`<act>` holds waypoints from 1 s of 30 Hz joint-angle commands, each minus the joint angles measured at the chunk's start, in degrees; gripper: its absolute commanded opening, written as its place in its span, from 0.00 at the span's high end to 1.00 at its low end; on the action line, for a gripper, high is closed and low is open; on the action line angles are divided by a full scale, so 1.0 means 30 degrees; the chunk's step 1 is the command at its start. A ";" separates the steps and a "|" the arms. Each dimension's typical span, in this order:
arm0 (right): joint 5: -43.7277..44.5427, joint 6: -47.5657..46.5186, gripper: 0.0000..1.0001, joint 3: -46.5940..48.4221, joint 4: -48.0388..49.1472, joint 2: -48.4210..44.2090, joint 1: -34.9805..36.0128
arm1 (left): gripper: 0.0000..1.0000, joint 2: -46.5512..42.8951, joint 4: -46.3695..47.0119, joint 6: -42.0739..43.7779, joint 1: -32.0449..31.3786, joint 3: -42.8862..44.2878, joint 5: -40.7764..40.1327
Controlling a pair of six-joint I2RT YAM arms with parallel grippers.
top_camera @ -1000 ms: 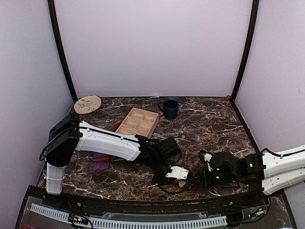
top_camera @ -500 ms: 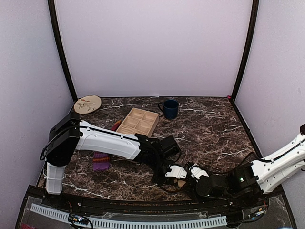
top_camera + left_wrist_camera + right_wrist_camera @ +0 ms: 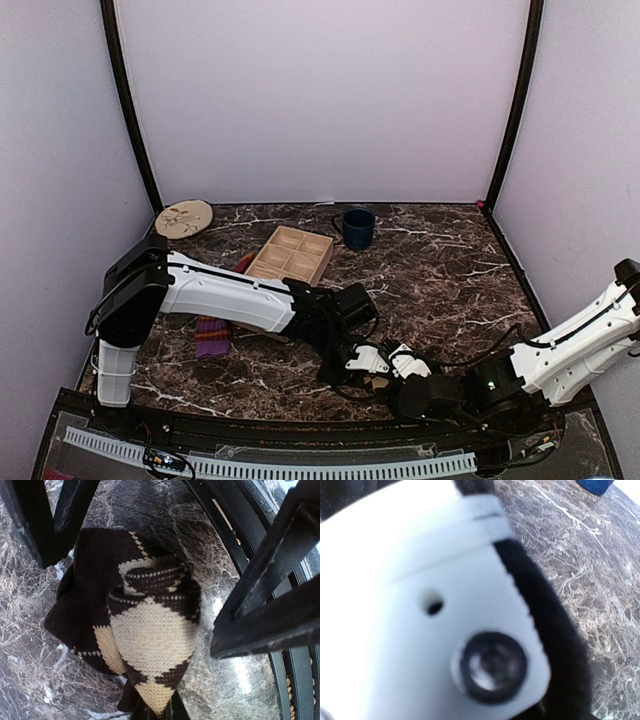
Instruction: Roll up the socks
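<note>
Right tool (image 3: 395,371) shifted left, jaws spread; left tool (image 3: 366,368) pinches argyle sock (image 3: 150,630).

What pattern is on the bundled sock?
Sock: cream argyle diamonds on dark brown; clearest in left wrist view.

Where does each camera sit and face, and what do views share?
Top: overhead from behind, looking down on the table; left arm and right arm show.
Left wrist: on the left arm, over the brown sock; black fingers flank it.
Right wrist: on the right arm, facing a blurred white casing.
Shared: the table.
</note>
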 commanded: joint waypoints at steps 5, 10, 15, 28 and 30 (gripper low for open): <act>0.1768 -0.0668 0.30 -0.0378 0.1412 -0.0753 0.0179 | 1.00 0.0715 -0.1619 -0.0303 0.0272 0.0075 0.0559; 0.3341 0.0480 0.30 -0.0201 -0.0527 -0.2555 0.0393 | 1.00 0.0934 -0.1730 -0.0373 0.0603 0.0221 0.0643; 0.4559 0.4731 0.30 -0.1046 -0.2980 -0.3951 0.0399 | 1.00 0.1066 -0.2019 -0.0089 0.0791 0.0512 0.0213; 0.2720 1.4311 0.38 -0.0746 -0.3821 -0.2655 -0.1306 | 1.00 0.0261 -0.0485 -0.0189 0.0755 -0.1069 -0.3887; 0.2173 1.4462 0.40 -0.1245 -0.2590 -0.3326 -0.1857 | 1.00 0.0112 -0.0088 -0.0415 0.0742 -0.1377 -0.5608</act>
